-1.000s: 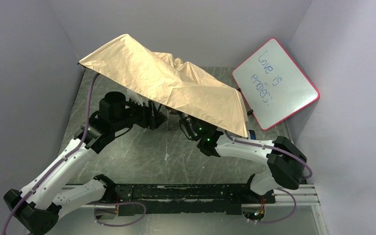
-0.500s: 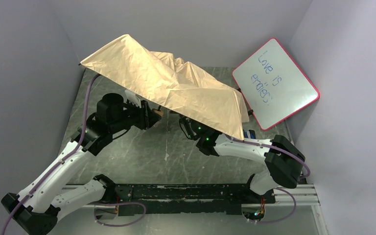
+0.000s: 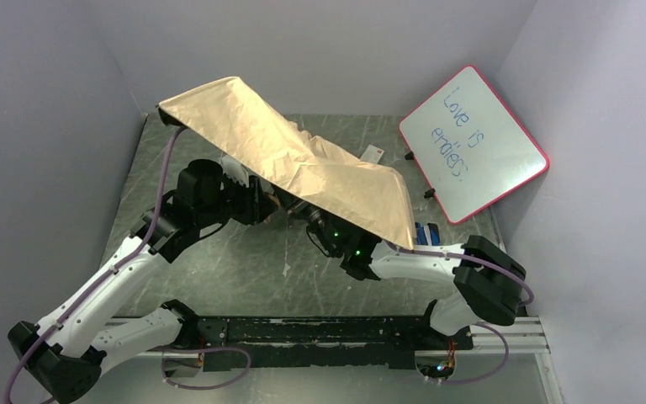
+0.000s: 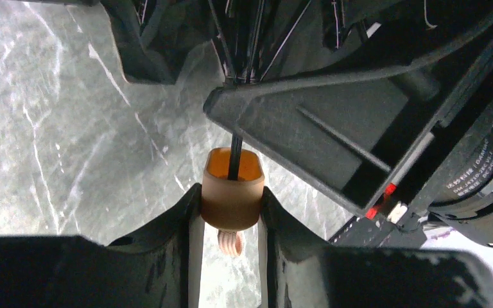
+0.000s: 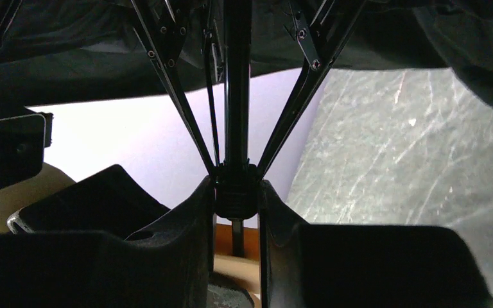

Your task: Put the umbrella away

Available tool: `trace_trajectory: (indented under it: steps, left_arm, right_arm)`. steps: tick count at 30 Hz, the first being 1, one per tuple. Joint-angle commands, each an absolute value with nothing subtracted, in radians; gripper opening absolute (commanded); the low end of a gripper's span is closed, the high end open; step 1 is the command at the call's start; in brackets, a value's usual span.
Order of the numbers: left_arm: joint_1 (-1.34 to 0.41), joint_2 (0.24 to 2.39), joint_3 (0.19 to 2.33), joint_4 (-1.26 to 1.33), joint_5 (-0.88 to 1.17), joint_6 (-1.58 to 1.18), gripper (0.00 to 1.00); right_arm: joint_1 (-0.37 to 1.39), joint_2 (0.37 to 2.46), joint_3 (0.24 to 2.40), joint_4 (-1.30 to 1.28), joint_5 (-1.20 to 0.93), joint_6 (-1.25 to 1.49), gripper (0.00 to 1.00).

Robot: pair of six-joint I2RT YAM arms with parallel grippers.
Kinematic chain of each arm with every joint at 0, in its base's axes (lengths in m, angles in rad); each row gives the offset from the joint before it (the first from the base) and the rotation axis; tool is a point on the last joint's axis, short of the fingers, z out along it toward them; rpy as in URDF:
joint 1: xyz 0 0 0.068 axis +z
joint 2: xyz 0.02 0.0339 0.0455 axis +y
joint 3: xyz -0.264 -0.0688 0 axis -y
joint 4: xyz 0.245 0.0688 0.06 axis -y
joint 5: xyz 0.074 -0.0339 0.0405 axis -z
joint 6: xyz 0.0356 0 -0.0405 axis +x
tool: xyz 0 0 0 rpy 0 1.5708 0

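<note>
Two grippers hold the half-open umbrella (image 3: 303, 160) over the mid worktop (image 3: 244, 261), its tan canopy sloping down to the right. The left gripper (image 4: 231, 215), arm stretched in from the near left, clamps the handle (image 4: 231, 192), with the shaft pointing away from it. The right gripper (image 5: 235, 192), forearm low and reaching left, clamps the runner (image 5: 234, 183).

- Lost under the umbrella (image 3: 303, 160) from above: fingertips of the right gripper (image 5: 236, 192).
- Cut off at the top edge of both wrist views: ribs (image 5: 173, 83) and fabric.
- Blocked just beyond the left fingertips by the right gripper's body: most of the shaft (image 4: 234, 154).
- Half covered beside the right forearm, too small to name: blue object (image 3: 425, 231).
</note>
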State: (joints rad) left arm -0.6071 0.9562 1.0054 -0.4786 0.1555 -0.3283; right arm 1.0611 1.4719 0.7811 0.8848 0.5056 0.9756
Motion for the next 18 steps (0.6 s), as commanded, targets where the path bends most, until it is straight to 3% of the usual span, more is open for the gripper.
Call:
trace_trajectory:
  steps: [1,10,18]
  left_arm:
    - [-0.595,0.971,1.076,-0.392,0.028,-0.308,0.05]
    - [-0.595,0.972,1.11,-0.414,0.012,-0.307,0.05]
    - [-0.595,0.964,1.35,-0.613,0.002,-0.26,0.05]
  right_arm:
    - [1.14,1.471,0.724,0.795,0.437,1.075,0.0]
    - [1.16,1.461,0.81,0.789,0.418,1.025,0.0]
    - [1.227,1.44,1.047,0.717,0.419,0.937,0.0]
